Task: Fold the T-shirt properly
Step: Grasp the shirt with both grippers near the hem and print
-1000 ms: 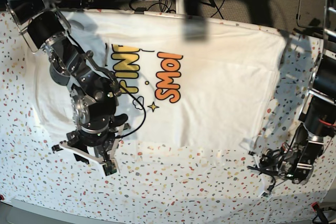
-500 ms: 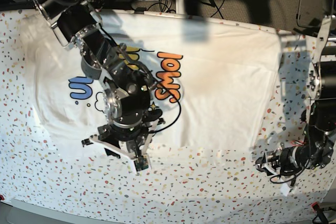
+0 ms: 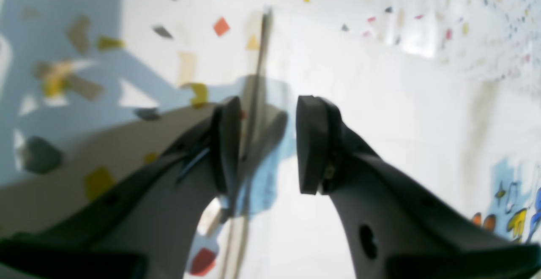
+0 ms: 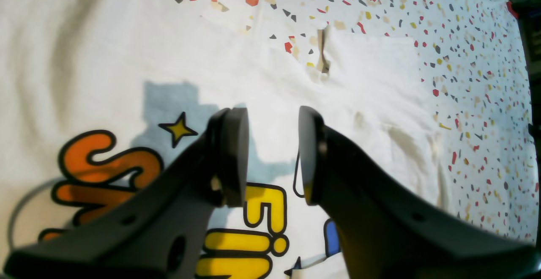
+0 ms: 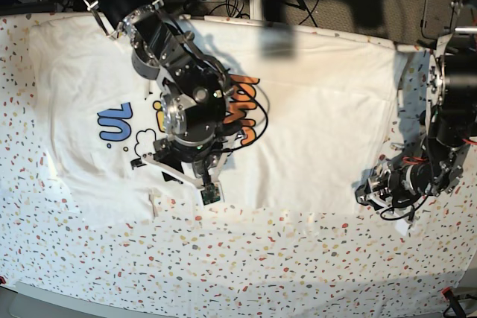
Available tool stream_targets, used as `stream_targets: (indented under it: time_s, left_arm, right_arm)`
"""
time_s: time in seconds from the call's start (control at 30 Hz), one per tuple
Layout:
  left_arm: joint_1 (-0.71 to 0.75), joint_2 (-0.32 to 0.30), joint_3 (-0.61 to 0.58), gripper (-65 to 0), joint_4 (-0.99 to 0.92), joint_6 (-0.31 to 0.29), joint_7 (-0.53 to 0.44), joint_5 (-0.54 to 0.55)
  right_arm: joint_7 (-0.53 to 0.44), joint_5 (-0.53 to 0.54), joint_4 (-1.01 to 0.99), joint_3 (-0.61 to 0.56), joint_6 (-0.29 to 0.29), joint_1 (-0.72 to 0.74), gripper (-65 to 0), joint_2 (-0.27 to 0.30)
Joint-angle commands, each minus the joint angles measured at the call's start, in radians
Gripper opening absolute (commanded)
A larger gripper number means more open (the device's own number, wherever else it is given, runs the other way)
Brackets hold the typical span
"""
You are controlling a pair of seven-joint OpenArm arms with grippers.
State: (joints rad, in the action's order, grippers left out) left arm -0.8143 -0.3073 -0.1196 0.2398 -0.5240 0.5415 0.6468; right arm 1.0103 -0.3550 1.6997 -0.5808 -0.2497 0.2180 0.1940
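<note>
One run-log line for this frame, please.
T-shirt: flat, print up | right pincer: open, empty, above print | left pincer: open, empty, at shirt edge

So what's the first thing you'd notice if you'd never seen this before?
Probably the big white T-shirt spread flat across the speckled table cover, with bright blue, yellow and orange cartoon letters. Next, the right gripper hanging over those letters, jaws open and empty. The left gripper sits at the shirt's side edge, also open.
</note>
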Motion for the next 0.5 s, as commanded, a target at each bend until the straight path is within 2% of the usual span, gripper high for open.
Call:
stream_targets:
  time_s: [0.0, 0.17, 0.47]
  left_arm:
    - [-0.037, -0.008, 0.002, -43.3, 0.015, -0.011, -0.01, 0.038]
    - [-0.037, 0.002, 0.002, -43.3, 0.015, -0.082, 0.034, 0.042]
    - [-0.037, 0.003, 0.002, -43.3, 0.02, -0.083, -0.014, 0.041]
  right_arm:
    - [-0.019, -0.036, 0.023, 0.006, -0.004, 0.014, -44.6, -0.003]
    - [-0.007, -0.061, 0.023, 0.006, -0.004, 0.011, -44.6, -0.003]
    - [-0.007, -0.064, 0.024, 0.006, -0.004, 0.011, -44.6, -0.003]
